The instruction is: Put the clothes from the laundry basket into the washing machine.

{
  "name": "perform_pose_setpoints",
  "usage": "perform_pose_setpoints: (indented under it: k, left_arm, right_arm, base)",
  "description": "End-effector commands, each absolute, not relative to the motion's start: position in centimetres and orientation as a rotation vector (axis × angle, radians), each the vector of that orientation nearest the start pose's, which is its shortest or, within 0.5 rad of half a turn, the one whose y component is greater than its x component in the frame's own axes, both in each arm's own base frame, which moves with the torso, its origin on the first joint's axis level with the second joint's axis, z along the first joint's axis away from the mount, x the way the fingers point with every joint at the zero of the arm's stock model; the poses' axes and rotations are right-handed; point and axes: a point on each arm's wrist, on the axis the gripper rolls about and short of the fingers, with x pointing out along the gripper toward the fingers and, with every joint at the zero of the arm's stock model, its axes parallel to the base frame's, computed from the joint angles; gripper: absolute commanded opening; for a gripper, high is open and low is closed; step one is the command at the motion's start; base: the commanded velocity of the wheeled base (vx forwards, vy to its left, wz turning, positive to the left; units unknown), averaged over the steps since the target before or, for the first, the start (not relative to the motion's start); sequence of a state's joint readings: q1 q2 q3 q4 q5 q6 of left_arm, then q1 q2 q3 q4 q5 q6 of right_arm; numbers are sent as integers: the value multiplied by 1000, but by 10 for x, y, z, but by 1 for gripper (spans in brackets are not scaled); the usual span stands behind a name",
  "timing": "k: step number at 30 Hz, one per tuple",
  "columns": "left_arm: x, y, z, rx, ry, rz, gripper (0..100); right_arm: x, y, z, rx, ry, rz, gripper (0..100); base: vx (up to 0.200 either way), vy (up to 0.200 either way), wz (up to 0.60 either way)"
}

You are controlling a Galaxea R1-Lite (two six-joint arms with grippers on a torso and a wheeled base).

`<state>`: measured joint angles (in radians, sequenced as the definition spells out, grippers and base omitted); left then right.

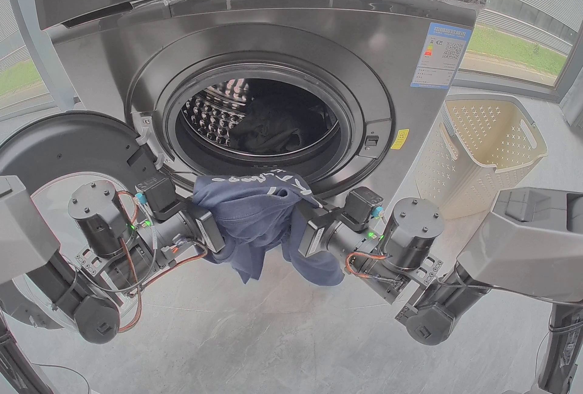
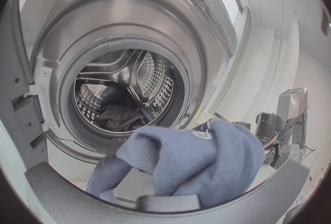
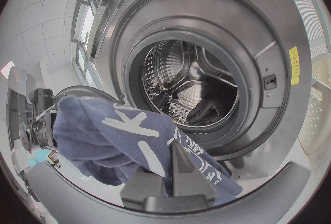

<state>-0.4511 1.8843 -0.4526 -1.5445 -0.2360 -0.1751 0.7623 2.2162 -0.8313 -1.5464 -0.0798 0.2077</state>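
1. grey front-loading washing machine [image 1: 376, 49] stands ahead of the arms. its round door [image 1: 61, 146] is swung open on the robot's left.
2. inside the steel drum [image 1: 215, 113] a dark garment [image 1: 273, 128] lies crumpled at the bottom.
3. a navy garment [image 1: 261, 213] with white print hangs in the air, spread between the two grippers. it sits just in front of the opening's lower rim, outside the drum. its loose ends droop toward the grey floor [image 1: 243, 328] without touching it.
4. left gripper [image 2: 138, 185] is clenched on the navy garment's left part. cloth folds over the claw and hides most of it.
5. right gripper [image 3: 167, 173] grasps the garment's right part. the cloth is pinched between its two dark fingers [image 3: 184, 166], and printed fabric trails past them.
6. cream perforated laundry basket [image 1: 486, 140] stands on the floor at the machine's right side, close beside it and well apart from the held garment.
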Motion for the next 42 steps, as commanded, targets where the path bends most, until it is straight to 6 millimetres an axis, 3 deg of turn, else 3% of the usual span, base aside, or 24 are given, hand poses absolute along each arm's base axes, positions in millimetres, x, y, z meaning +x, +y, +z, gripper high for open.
perform_pose_setpoints:
  k: [1, 5, 6, 11, 19, 25, 32, 42]
  left_arm:
    - [250, -127, 147, -195, -90, -700, 0]
    - [251, -128, 148, -197, -94, -699, 0]
    - [251, -128, 148, -197, -94, -699, 0]
    - [251, -130, 151, -200, -107, -708, 0]
    - [240, -124, 177, -244, -194, -684, 0]
    - [222, -116, 185, -279, -204, -688, 0]
    - [212, -110, 166, -220, -135, -673, 0]
    - [209, -109, 157, -152, -117, -661, 0]
  right_arm:
    - [276, 275, 91, 255, -58, 722, 0]
    - [273, 278, 91, 258, -58, 733, 0]
    - [273, 278, 91, 258, -58, 733, 100]
    - [269, 279, 90, 253, -50, 743, 100]
    - [233, 255, 73, 140, 85, 813, 100]
    - [217, 226, 87, 134, 95, 789, 100]
    - [230, 179, 111, 177, 41, 644, 100]
    - [237, 151, 99, 149, 90, 541, 100]
  base:
    - [0, 0, 0]
    - [0, 0, 0]
    - [0, 0, 0]
    - [0, 0, 0]
    - [0, 0, 0]
    - [0, 0, 0]
    - [0, 0, 0]
    - [0, 0, 0]
